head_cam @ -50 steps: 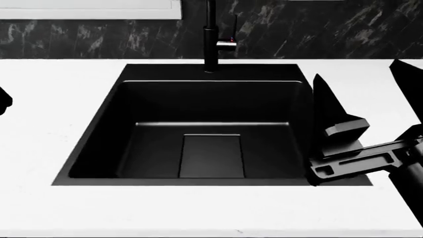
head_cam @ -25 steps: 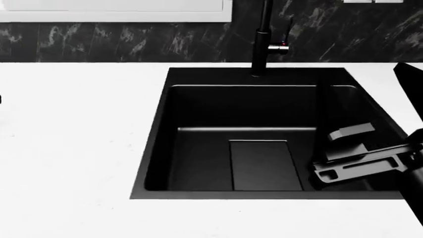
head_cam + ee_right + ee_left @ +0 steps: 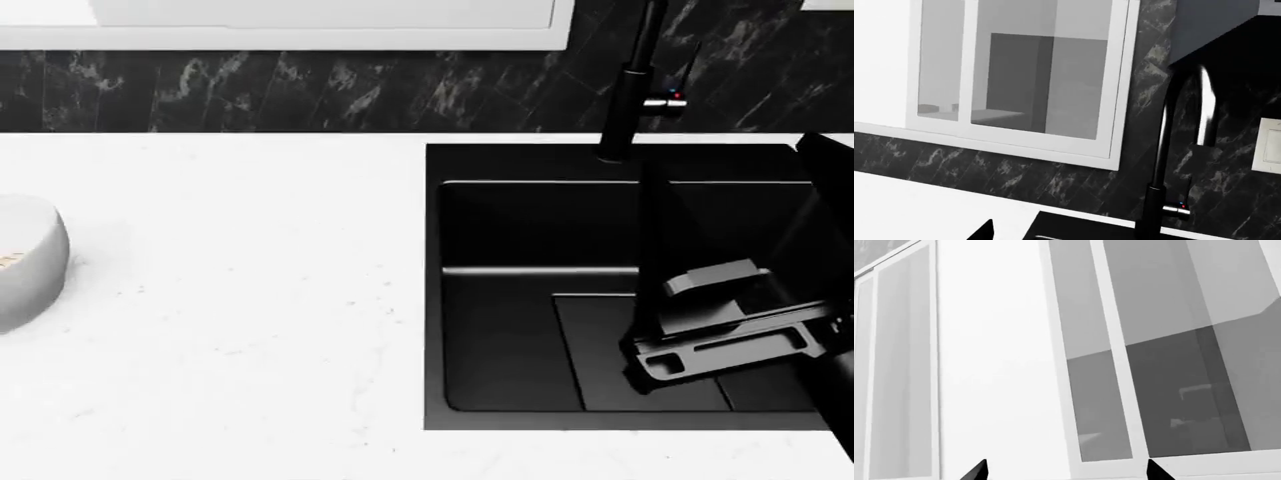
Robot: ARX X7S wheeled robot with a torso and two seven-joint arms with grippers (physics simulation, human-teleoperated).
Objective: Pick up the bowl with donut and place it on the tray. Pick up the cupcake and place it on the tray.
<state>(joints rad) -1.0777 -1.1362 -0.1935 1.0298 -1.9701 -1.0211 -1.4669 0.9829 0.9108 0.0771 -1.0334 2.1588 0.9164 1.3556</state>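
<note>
The white bowl (image 3: 30, 265) stands on the white counter at the far left edge of the head view, cut off by the frame. A tan sliver inside it (image 3: 8, 259) may be the donut. The tray and the cupcake are out of view. My right gripper (image 3: 723, 152) hovers over the black sink, open and empty, its two dark fingers wide apart. In the right wrist view only one fingertip (image 3: 984, 232) shows. My left gripper (image 3: 1067, 471) shows only in the left wrist view, with its fingertips apart and nothing between them, facing a window.
A black sink (image 3: 534, 168) is set in the white counter (image 3: 240, 340) at the right. A black faucet (image 3: 627, 90) rises behind it, also in the right wrist view (image 3: 1157, 190). A dark marble backsplash (image 3: 267, 90) and a white window frame (image 3: 1021, 145) line the back.
The head view has swung left. The sink has slid to the right of the view and the bowl has come in at the left edge. My right gripper stays over the sink.
</note>
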